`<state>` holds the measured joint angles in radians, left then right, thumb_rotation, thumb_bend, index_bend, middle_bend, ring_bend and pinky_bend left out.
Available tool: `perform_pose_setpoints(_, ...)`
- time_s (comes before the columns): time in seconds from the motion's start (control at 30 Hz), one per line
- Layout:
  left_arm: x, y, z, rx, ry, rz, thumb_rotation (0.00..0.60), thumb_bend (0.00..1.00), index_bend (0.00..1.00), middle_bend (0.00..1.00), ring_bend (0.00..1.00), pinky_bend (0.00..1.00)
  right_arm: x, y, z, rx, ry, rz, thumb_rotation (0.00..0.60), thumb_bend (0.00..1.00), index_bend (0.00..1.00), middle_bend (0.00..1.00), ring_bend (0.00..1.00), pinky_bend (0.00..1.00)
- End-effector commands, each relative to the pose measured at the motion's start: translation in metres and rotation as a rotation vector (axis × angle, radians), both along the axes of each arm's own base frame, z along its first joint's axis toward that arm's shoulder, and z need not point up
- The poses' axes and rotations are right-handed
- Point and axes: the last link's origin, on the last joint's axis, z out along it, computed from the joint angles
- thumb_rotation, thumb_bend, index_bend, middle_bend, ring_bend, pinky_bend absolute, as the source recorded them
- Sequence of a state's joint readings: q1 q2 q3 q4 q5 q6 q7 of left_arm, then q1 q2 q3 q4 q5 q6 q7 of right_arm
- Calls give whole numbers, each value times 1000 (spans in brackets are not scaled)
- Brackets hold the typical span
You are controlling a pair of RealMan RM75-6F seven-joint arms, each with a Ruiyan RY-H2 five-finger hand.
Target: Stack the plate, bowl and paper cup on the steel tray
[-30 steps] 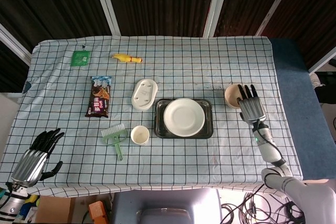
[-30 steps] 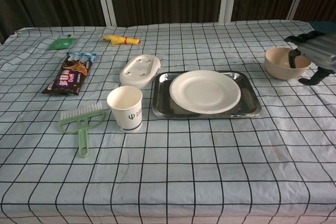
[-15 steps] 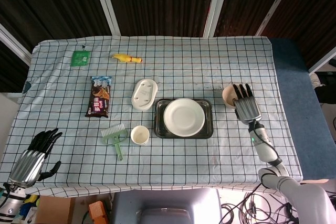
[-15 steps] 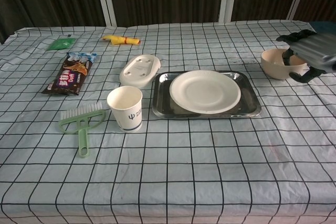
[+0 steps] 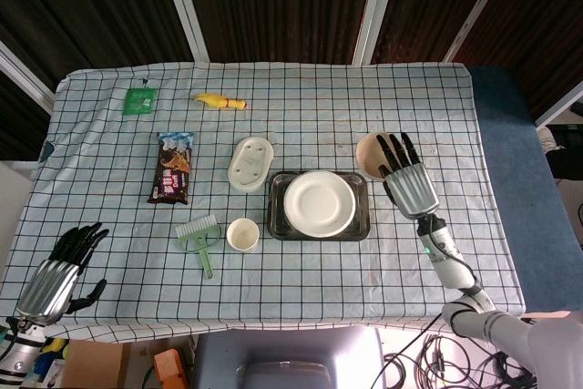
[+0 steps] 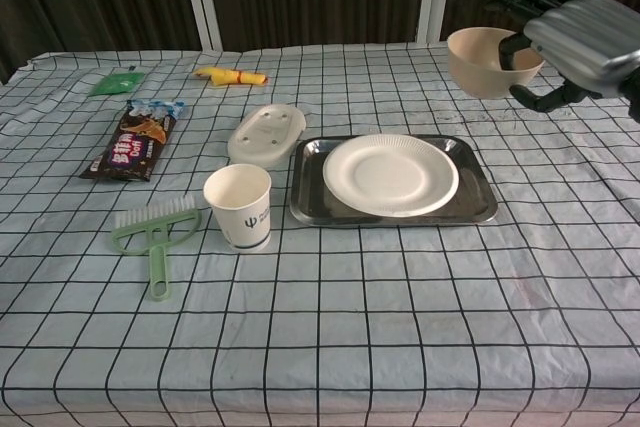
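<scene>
checked tablecloth (image 6: 400,327) | right hand (image 6: 578,42) grips bowl (image 6: 488,60) aloft | left hand (image 5: 62,272) head-view only, fingers apart, empty

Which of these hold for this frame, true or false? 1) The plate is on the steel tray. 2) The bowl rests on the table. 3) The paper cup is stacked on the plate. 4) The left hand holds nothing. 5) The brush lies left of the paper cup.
1) True: the plate lies on the steel tray.
2) False: the right hand holds the bowl lifted above the table.
3) False: the paper cup stands on the cloth, left of the tray.
4) True: the left hand is open near the table's front corner.
5) True: the brush lies left of the cup.
</scene>
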<state>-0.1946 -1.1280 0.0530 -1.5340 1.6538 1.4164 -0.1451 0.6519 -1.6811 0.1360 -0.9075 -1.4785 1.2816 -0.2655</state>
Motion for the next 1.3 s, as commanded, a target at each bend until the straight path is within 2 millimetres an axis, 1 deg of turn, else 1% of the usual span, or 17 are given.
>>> perform_pose_setpoints(0.03,0,0,0,-1,2,0,600,369,0,0,0,46,34,12,-15,31,28,94,600,436,623,34,0,0)
perform_pose_setpoints(0.13,0,0,0,-1,4,-1,600,368,0,0,0,46,46,17,-30,59,45,119,600,436,624,38,0,0)
perform_pose_setpoints(0.23,0,0,0,0,4,-1,600,368,0,0,0,47,49,18,-34,65,51,122,600,437,625,40,0,0)
perform_pose_setpoints(0.27,0,-1,0,1,4,-1,600,368,0,0,0,47,51,20,-39,75,58,129,600,437,625,40,0,0)
perform_pose_setpoints(0.37,0,-2,2,10,6,-3,600,369,0,0,0,46,59,25,-61,105,92,142,600,437,627,42,0,0)
perform_pose_setpoints(0.43,0,-3,3,12,6,-3,600,369,0,0,0,47,63,27,-82,144,121,135,600,437,627,42,0,0)
perform_pose_setpoints(0.63,-1,-4,4,16,4,-4,600,369,0,0,0,46,66,29,-105,186,110,110,600,437,625,43,0,0)
perform_pose_setpoints(0.8,-1,-5,5,18,3,-6,600,369,0,0,0,47,65,30,-109,183,112,115,600,437,616,44,0,0)
perform_pose_setpoints(1.3,0,-4,4,13,5,-7,600,368,0,0,0,47,52,32,-101,154,136,110,600,436,578,44,0,0)
